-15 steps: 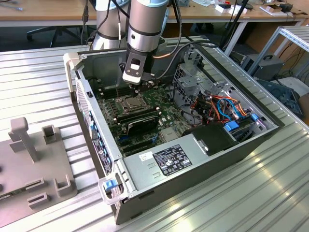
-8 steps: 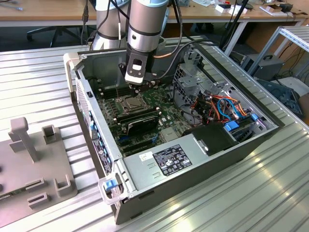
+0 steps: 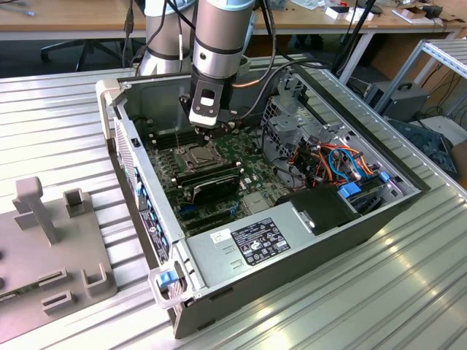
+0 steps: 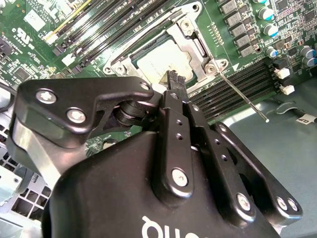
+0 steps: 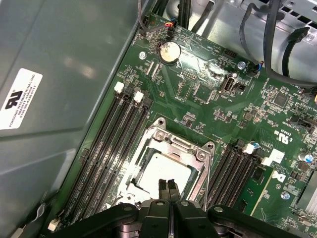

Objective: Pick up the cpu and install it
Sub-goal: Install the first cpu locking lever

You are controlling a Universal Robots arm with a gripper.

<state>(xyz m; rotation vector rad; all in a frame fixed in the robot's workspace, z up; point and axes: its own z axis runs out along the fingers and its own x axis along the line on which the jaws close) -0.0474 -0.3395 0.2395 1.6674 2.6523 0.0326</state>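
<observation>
Gripper [image 5: 168, 187] hangs right over the socket, its 2 fingertips [image 5: 163, 186] pressed together and holding nothing. The cpu [image 5: 157, 167] lies flat inside the retention frame [image 5: 200, 154]. I'd call this the seating step. Any move now calls for a gentle, straight touch.

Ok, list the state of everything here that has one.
cpu: lying flat in the socket, not held.
gripper: fingers shut, empty, poised right over the cpu.
memory slots: empty.
computer case: lying on its side, panel off, open.
</observation>
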